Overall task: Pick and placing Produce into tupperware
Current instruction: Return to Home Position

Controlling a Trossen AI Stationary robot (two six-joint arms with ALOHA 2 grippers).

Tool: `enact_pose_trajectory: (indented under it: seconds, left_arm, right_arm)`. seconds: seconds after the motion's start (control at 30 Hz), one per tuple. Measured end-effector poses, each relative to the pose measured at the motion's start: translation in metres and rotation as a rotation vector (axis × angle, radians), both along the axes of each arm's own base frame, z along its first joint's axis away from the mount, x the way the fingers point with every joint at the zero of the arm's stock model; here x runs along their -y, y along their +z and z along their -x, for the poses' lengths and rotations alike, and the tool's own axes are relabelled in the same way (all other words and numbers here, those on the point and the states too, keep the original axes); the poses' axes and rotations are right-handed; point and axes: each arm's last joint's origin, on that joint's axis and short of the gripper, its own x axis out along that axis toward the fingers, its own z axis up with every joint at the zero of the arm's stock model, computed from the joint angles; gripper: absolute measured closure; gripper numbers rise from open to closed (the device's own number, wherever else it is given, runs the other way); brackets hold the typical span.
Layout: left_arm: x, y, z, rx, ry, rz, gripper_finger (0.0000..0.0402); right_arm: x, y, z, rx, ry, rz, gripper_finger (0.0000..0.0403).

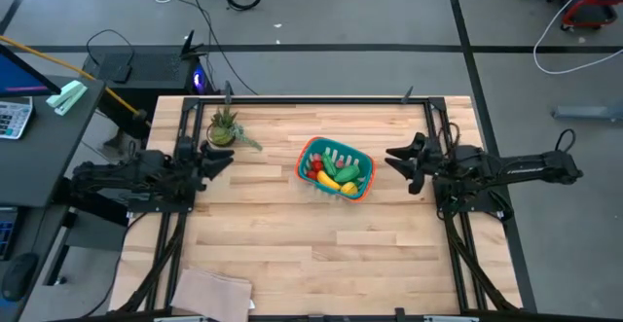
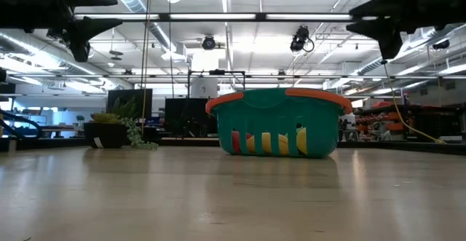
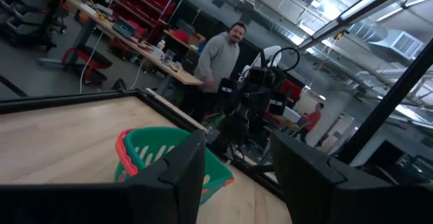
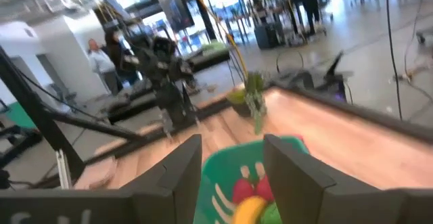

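Note:
The teal tupperware [image 1: 336, 169] with an orange-red rim stands on its base right of the table's middle. It also shows in the low view [image 2: 279, 122]. Inside it lies the produce: a yellow banana [image 1: 331, 179], green pods [image 1: 349, 171] and a red piece [image 1: 316, 164]. My left gripper [image 1: 222, 159] hangs open above the table's left side, pointing level toward the tupperware, well short of it. My right gripper [image 1: 397, 159] hangs open to the tupperware's right, also pointing level at it. Neither has anything between its fingers [image 3: 179, 173] [image 4: 179, 166].
A spiky green potted plant [image 1: 224, 127] stands at the far left, just beyond my left gripper. A tan cloth [image 1: 212, 291] lies at the near left edge. Bare wood lies in front of the tupperware. A person in grey [image 3: 220, 58] stands beyond the table.

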Motion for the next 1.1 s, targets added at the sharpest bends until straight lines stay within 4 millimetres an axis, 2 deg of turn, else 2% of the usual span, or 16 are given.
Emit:
enact_pose_trajectory:
  seconds: [0.33, 0.53, 0.83, 1.1]
  left_arm:
    - [0.0, 0.0, 0.0, -0.004, 0.006, -0.029, 0.0226]
    - [0.0, -0.005, -0.001, -0.068, 0.011, -0.061, 0.0229]
    - [-0.001, -0.005, 0.0, -0.061, 0.033, -0.037, 0.0221]
    - [-0.001, -0.003, 0.0, -0.039, 0.035, -0.043, 0.0227]
  right_arm:
    - [0.0, 0.002, 0.031, 0.049, 0.037, -0.002, 0.0237]
    - [0.001, 0.005, 0.041, 0.098, 0.044, 0.03, 0.0237]
    - [0.001, -0.003, 0.037, 0.115, 0.04, 0.028, 0.0237]
    - [0.0, -0.03, 0.025, 0.243, 0.047, 0.017, 0.0237]
